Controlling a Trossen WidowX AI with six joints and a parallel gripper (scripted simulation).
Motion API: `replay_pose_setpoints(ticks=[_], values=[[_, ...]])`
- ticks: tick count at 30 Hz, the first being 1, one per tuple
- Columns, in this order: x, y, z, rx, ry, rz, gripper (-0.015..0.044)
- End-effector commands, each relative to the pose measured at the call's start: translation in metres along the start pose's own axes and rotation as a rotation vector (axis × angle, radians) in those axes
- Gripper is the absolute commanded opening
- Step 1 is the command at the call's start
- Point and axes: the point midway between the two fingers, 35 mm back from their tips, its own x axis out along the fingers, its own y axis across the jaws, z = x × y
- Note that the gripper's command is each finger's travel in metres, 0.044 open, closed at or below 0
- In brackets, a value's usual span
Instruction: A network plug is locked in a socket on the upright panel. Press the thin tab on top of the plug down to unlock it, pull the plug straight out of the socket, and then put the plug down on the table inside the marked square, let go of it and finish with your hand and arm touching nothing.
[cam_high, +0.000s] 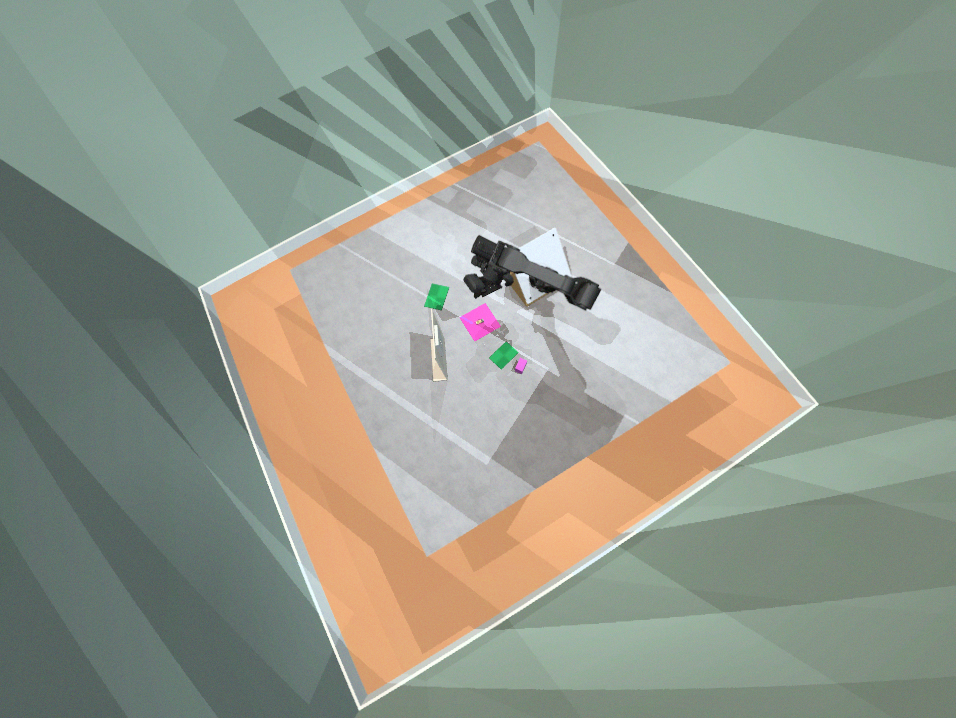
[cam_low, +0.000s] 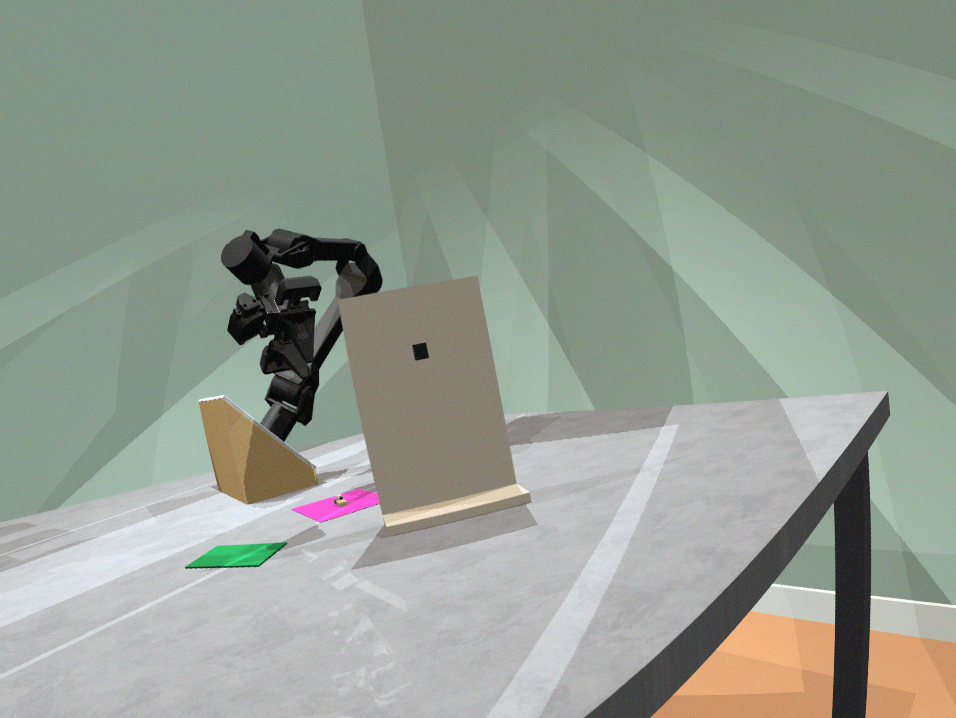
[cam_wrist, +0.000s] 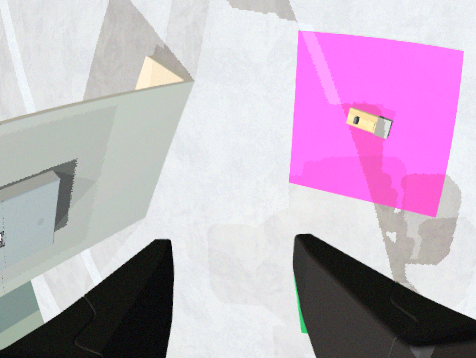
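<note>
The small tan and grey plug (cam_wrist: 368, 122) (cam_high: 479, 320) (cam_low: 339, 501) lies on the table inside the magenta marked square (cam_wrist: 412, 61) (cam_high: 468, 330) (cam_low: 320, 510), free of the socket. The upright panel (cam_low: 425, 401) (cam_wrist: 113, 141) (cam_high: 436, 340) stands to the left of the square in the wrist view, with its socket (cam_wrist: 33, 214) (cam_low: 419, 350) empty. My gripper (cam_wrist: 233, 252) (cam_high: 475, 287) (cam_low: 287, 409) hangs above the table between the panel and the square. Its fingers are apart with nothing between them, and it is clear of the plug.
A tan wedge (cam_low: 247, 455) with a white sloped face (cam_high: 544, 255) stands under the arm. Two green squares (cam_high: 436, 296) (cam_high: 503, 354) lie on the table; one shows in the exterior view (cam_low: 235, 554). A small magenta block (cam_high: 520, 365) lies beside the nearer one.
</note>
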Motion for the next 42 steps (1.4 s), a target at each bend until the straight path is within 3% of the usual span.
replay_pose_setpoints(ticks=[1, 8, 19, 42], values=[[-0.010, 0.005, 0.001, 0.001, 0.003, -0.003, 0.0156], [-0.025, 0.012, -0.002, 0.000, 0.009, 0.000, 0.0156], [-0.025, 0.012, -0.002, 0.000, 0.009, 0.000, 0.0440], [-0.025, 0.012, -0.002, 0.000, 0.009, 0.000, 0.0440]])
